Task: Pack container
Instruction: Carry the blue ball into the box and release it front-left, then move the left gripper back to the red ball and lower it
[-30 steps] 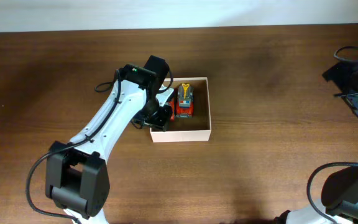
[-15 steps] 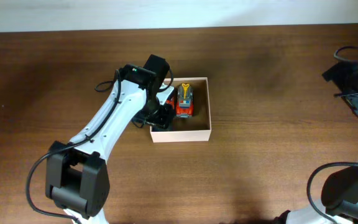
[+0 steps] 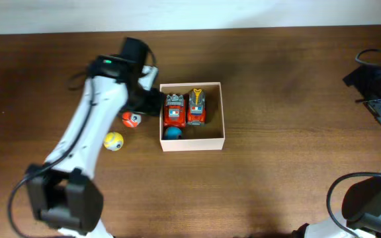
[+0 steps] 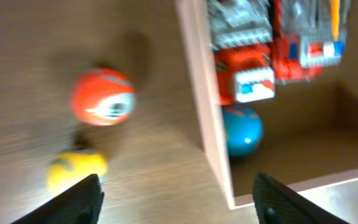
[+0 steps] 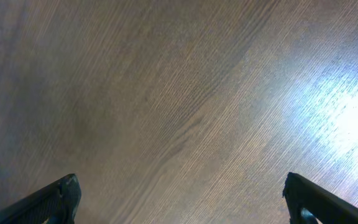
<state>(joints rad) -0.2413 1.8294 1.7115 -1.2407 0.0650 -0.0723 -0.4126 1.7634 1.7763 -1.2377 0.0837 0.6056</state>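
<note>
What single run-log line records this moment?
left gripper open | right gripper open | box: trucks, blue ball | outside: orange ball, yellow ball

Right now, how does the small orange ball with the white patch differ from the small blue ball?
The orange ball lies on the wooden table, outside the cream-white container; the blue ball lies inside it, next to the red toy truck. The orange ball bears a white patch; the blue ball looks plain. Both are small, round and not gripped.

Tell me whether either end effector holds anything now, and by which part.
Nothing is held. The left end effector is open beside the container, the right end effector open over the table.
</note>
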